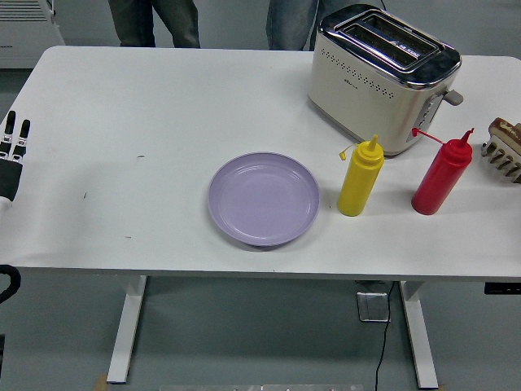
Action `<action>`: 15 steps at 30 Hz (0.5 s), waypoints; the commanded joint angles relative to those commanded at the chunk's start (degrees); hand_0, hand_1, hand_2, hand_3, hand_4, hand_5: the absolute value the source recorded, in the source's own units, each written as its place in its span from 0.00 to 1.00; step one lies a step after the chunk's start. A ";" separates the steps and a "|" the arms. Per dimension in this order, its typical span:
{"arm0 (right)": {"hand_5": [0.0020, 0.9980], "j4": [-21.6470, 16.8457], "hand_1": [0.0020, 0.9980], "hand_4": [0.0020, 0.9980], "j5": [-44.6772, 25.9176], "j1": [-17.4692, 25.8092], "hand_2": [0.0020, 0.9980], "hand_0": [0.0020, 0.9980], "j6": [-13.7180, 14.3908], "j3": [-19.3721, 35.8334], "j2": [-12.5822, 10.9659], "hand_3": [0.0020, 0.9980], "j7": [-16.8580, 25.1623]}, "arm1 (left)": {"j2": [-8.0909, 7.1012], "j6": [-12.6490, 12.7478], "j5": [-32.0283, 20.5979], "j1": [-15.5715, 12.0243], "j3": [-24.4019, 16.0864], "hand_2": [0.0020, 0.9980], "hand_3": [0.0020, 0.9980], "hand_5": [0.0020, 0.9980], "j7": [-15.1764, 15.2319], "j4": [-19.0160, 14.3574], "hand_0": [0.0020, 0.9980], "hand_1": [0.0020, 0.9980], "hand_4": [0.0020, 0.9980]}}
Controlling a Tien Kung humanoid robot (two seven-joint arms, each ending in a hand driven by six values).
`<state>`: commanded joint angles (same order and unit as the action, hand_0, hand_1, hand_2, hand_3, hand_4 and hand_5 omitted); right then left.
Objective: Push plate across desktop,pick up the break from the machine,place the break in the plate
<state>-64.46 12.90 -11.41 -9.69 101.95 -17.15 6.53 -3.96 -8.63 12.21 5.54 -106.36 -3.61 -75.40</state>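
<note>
A lilac plate (pixel 263 199) lies empty near the table's front middle. A cream and chrome toaster (pixel 383 76) stands at the back right, and its slots look dark. My right hand (pixel 502 159) is not in view. A pale ridged holder with a brown top stands on the table to the right of the red bottle. My left hand (pixel 12 147) is at the left edge, far from the plate, with its fingers straight and holding nothing.
A yellow squeeze bottle (pixel 361 177) and a red squeeze bottle (pixel 440 174) stand between the plate and the pale ridged holder, in front of the toaster. Two people's legs (pixel 155 20) show beyond the table's far edge.
</note>
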 joint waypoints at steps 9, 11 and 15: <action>0.42 0.01 0.79 0.43 0.02 0.04 0.79 0.81 0.01 0.01 -0.05 0.80 0.02 | -0.13 0.01 -0.08 0.06 0.08 0.88 0.83 1.00 -0.03 0.00 0.84 0.84 0.67; 0.42 0.00 0.79 0.43 0.02 0.04 0.79 0.81 0.03 0.07 -0.07 0.80 0.04 | -0.15 0.00 -0.10 0.07 0.14 0.88 0.83 1.00 -0.06 0.01 0.84 0.84 0.67; 0.42 -0.01 0.79 0.43 0.03 0.03 0.79 0.81 0.03 0.05 -0.12 0.80 0.05 | -0.15 0.04 -0.12 0.05 0.23 0.88 0.83 1.00 -0.02 0.04 0.84 0.84 0.67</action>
<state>-64.47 12.93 -11.37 -9.66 102.00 -17.27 6.57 -4.12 -8.58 12.09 5.58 -106.12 -3.64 -75.36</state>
